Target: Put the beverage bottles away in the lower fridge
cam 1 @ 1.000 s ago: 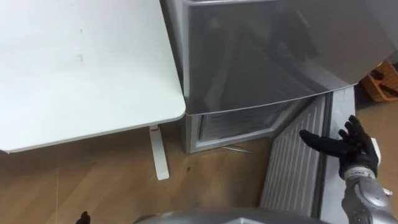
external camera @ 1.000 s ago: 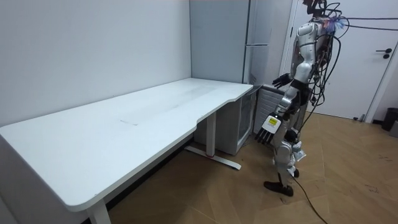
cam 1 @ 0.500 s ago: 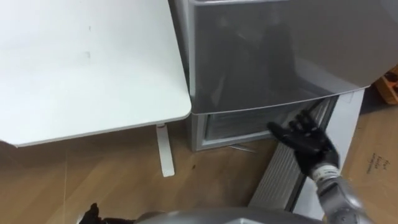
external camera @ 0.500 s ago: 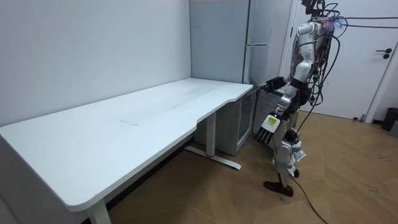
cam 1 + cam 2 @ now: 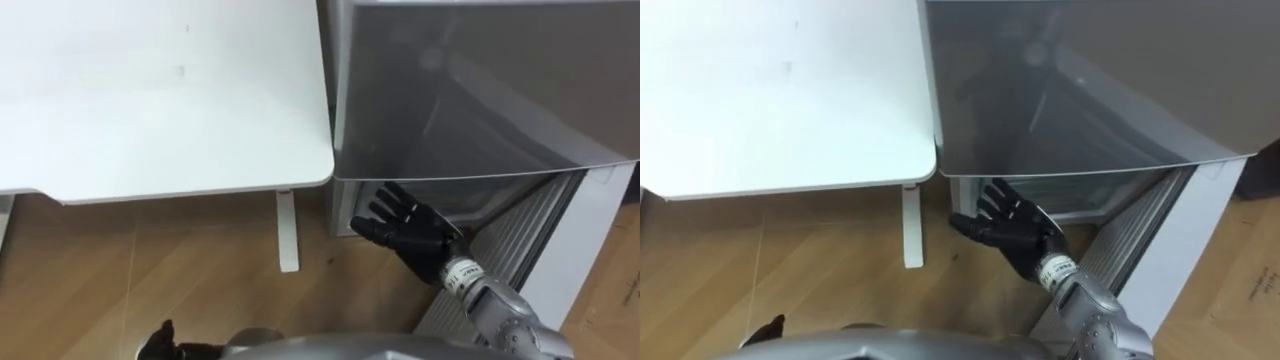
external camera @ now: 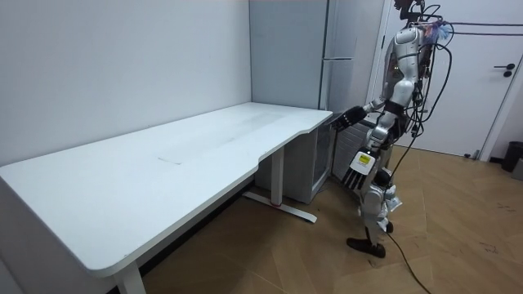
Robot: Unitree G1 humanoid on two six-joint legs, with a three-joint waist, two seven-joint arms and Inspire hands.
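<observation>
Lower centre, before the open lower fridge (image 5: 500,200)
Right hand (image 5: 412,235) hovers, fingers spread apart, holding nothing.

white desk (image 6: 188,155) | wood floor (image 6: 474,237) | pale wall (image 6: 122,65) | white door (image 6: 490,106) behind

white desk (image 5: 150,100), grey fridge (image 5: 480,90), black right hand (image 5: 405,232), brown wooden floor (image 5: 130,265).

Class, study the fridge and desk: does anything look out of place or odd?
The lower fridge door stands open, swung out at the robot's right, with the open, empty right hand beside it. Nothing looks spilled or damaged.
</observation>
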